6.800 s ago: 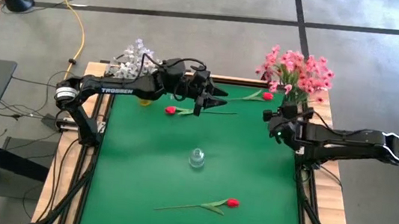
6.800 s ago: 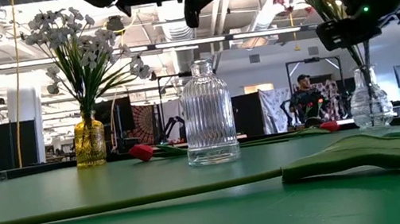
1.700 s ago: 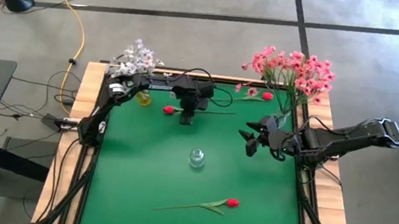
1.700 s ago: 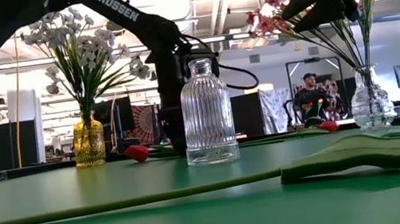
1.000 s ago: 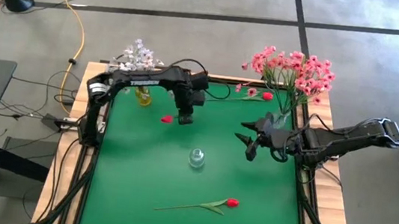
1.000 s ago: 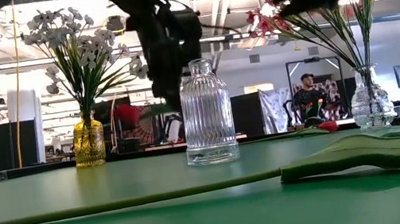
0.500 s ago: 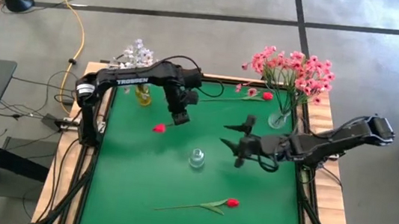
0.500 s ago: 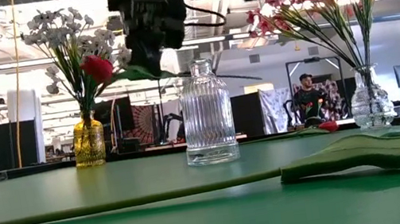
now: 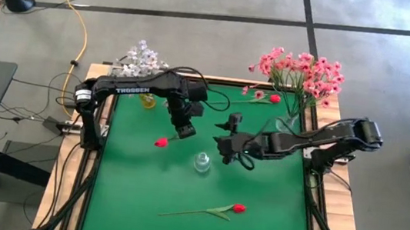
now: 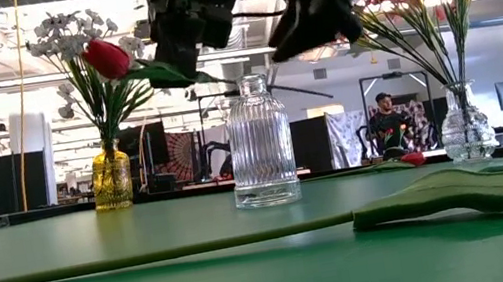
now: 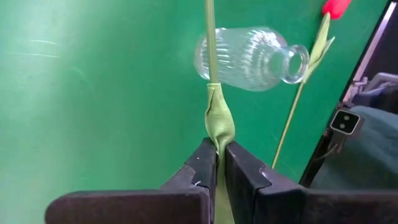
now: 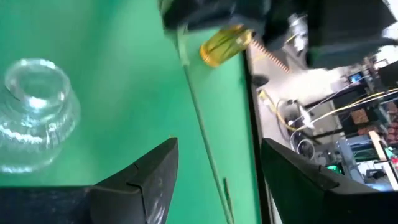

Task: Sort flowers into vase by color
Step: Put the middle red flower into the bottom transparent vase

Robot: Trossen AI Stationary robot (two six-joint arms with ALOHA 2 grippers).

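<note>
The left gripper [image 9: 182, 131] hangs above the green tabletop [image 9: 134, 192], fingers pinching a red bud [image 9: 160, 142] at the leafy part of its stem, with the bloom pointing away from the ribbed clear vase [image 9: 201, 162] standing nearby at the middle. The right gripper [image 9: 227, 142] hovers just beside the vase with its fingers spread wide, holding nothing. To my eye the step is to get the stem's free end into that narrow neck, so the flower should be tipped upright first, the stem end brought right over the mouth, then lowered slowly; the right arm looks placed to take the stem over from the left gripper. Another red bud [image 9: 238, 208] lies near the front edge, one more [image 9: 274, 98] at the back by the pink spray [image 9: 299, 70]; whitish clusters [image 9: 138, 59] fill the yellow vase [image 10: 112, 179]
</note>
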